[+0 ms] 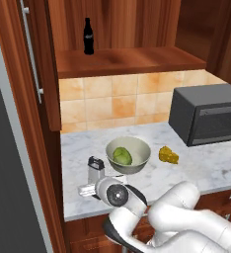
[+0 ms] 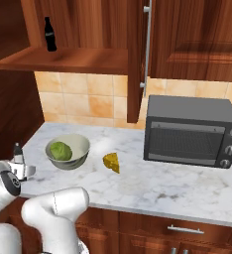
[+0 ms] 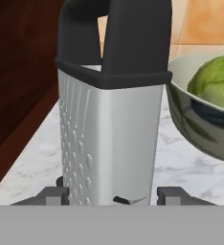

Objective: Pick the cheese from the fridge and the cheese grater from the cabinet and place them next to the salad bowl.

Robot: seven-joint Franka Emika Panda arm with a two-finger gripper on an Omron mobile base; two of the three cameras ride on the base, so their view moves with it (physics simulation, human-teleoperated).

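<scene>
— Grater position?
— We find the cheese grater (image 3: pixel 109 129) upright on the counter (image 1: pixel 206 168), between the gripper's (image 3: pixel 113 195) spread fingers, pads apart from it.
— Surroundings?
— Salad bowl (image 1: pixel 128 155) just beside; cheese (image 1: pixel 168 155) beyond.

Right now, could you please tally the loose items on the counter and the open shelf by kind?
Food items: 2, the cheese and the lettuce
Kitchen tools: 2, the cheese grater and the salad bowl
Bottles: 1, the cola bottle
Appliances: 1, the toaster oven
Total: 6
</scene>
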